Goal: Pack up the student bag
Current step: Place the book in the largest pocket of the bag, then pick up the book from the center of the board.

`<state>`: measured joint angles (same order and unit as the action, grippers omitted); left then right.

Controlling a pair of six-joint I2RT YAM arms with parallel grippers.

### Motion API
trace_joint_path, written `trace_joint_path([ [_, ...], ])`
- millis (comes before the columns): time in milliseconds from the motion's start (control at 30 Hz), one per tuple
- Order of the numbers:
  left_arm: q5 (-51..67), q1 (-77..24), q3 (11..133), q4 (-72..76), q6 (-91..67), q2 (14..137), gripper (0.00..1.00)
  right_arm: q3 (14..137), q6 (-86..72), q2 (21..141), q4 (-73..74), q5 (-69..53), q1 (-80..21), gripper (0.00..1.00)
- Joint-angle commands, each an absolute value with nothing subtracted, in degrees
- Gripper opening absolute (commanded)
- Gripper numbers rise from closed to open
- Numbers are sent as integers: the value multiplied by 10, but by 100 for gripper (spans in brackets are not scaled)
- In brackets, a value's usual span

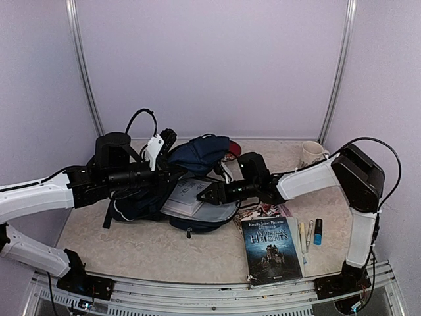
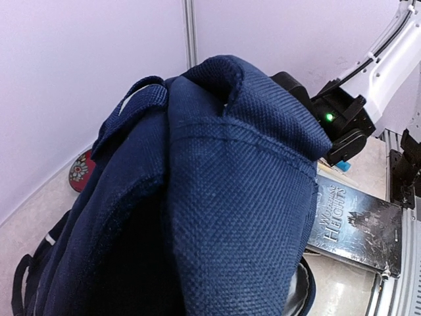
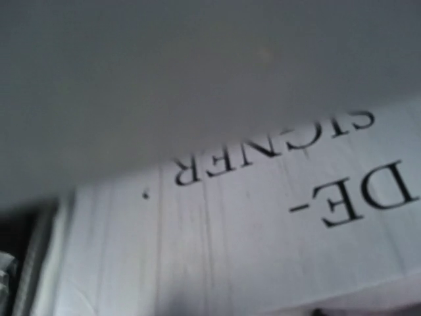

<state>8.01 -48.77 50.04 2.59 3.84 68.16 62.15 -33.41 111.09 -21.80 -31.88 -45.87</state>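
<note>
On the worktop [image 1: 145, 247], left tool [image 1: 175, 173] clenched on raised navy fabric of student bag [image 1: 196, 155], right tool [image 1: 204, 194] above white book [image 1: 183, 199] inside, its grip impossible to tell

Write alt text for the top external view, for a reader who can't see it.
A navy student bag lies open at centre, the left gripper shut on its raised flap while the right gripper reaches over a white book in its opening. A dark Wuthering Heights paperback, pens and a mug sit to its right.
</note>
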Motion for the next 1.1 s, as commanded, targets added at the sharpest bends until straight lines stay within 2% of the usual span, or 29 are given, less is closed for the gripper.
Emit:
trace_joint_path([
  [0, 231, -492, 522, 178, 33, 685, 0, 664, -403, 1142, -318, -355, -480, 60],
  [200, 192, -466, 470, 231, 15, 646, 0, 632, -385, 1101, -275, -308, -484, 62],
  [400, 97, -463, 485, 176, 35, 638, 0, 631, -300, 996, -53, -252, -482, 75],
  [633, 86, -469, 480, 170, 39, 641, 0, 560, -344, 822, 238, -30, -478, 84],
  [700, 85, -469, 480, 169, 38, 645, 0, 528, -369, 781, 299, -4, -477, 85],
  [733, 85, -470, 480, 168, 38, 647, 0, 516, -379, 762, 329, 3, -478, 83],
  [767, 86, -471, 482, 166, 38, 648, 0, 509, -392, 748, 357, 12, -481, 77],
  [833, 87, -475, 483, 163, 42, 648, 0, 522, -390, 738, 415, 41, -520, 70],
  [967, 86, -482, 484, 157, 54, 652, 0, 604, -306, 778, 454, 128, -710, 82],
  [1067, 91, -485, 486, 155, 54, 654, 0, 622, -271, 825, 442, 127, -788, 91],
])
